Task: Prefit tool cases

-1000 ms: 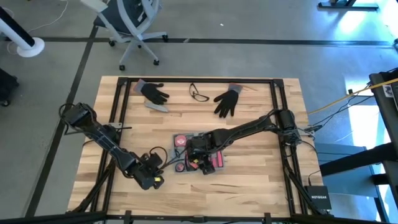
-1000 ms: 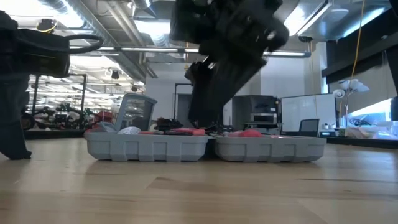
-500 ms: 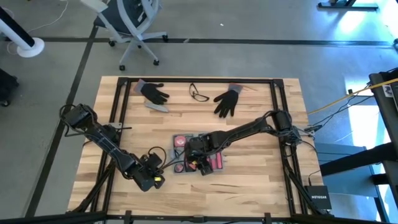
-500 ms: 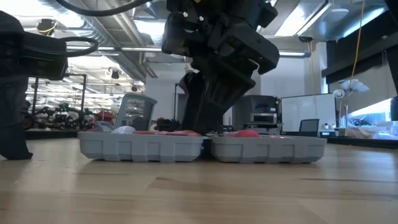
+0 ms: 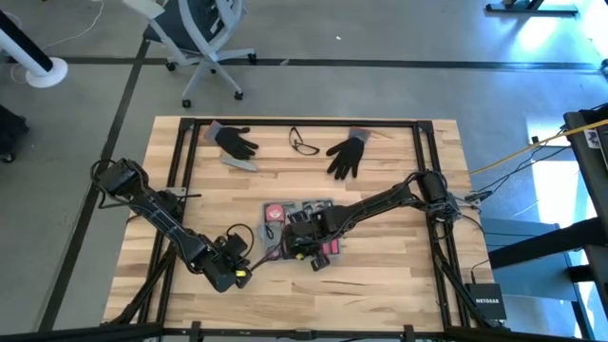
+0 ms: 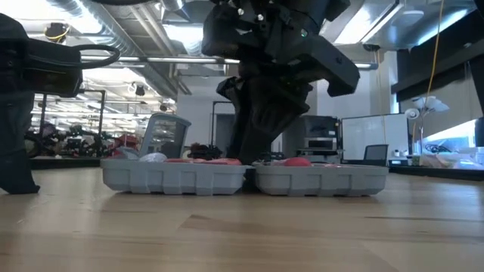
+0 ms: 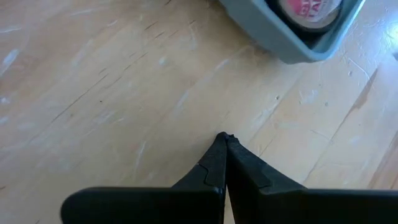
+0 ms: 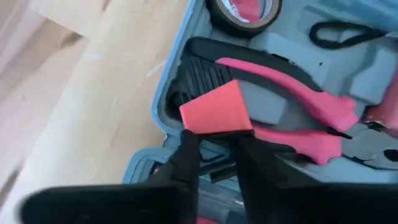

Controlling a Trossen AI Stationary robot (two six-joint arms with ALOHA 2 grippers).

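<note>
Case [image 5: 302, 231] lies opened flat near the middle of the worktop [image 5: 380, 275], two blue-grey halves side by side; in the low view they sit level, hinge line between them. Long axis of the open case runs roughly across the worktop, left to right in the high view.

Right gripper [image 8: 214, 149] is directly over the case, reaching down into it. Jaws closing on a flat pink piece [image 8: 214, 109], at the edge of a recess just beside the pink-handled pliers [image 8: 292, 99] and near the tape roll [image 8: 244, 11]. What the pink piece is, cannot tell.

Left gripper [image 7: 225, 146] sits just off the case's left end, low over bare wood, jaws clenched on nothing. A corner of the case shows ahead of it, apart.

Judgement: right arm is the working one; the pink piece needs seating straight down into its recess, so alignment with the recess matters more than reach.
</note>
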